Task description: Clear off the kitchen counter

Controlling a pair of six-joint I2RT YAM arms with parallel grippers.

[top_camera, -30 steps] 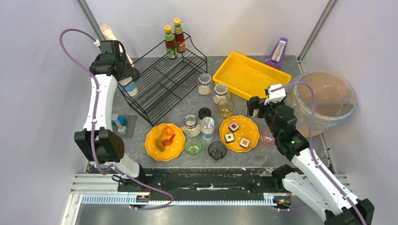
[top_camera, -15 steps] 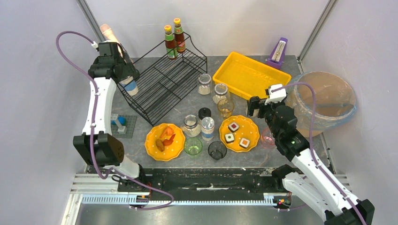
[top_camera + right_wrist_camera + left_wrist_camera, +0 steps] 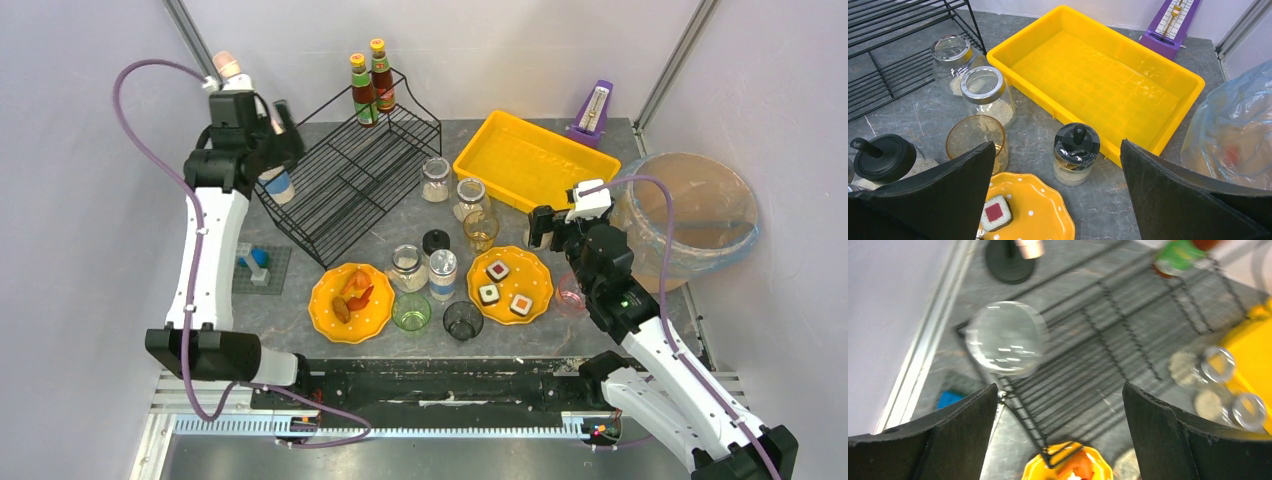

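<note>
Grey kitchen counter (image 3: 400,222) filled the enclosure floor. Left gripper (image 3: 1060,390) hung wide above a clear-lidded jar (image 3: 1007,338); right gripper (image 3: 1057,145) stood wide, empty. The right wrist view showed the black-capped shaker (image 3: 1076,150) beside the yellow tray (image 3: 1098,75).

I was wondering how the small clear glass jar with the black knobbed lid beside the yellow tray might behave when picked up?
The small clear glass jar looks rigid and smooth, so probably slippery, and breakable if squeezed. Only a shallow pale layer fills its base, so it is likely light and bottom-weighted. Its black knobbed lid may lift off if grabbed alone.
</note>
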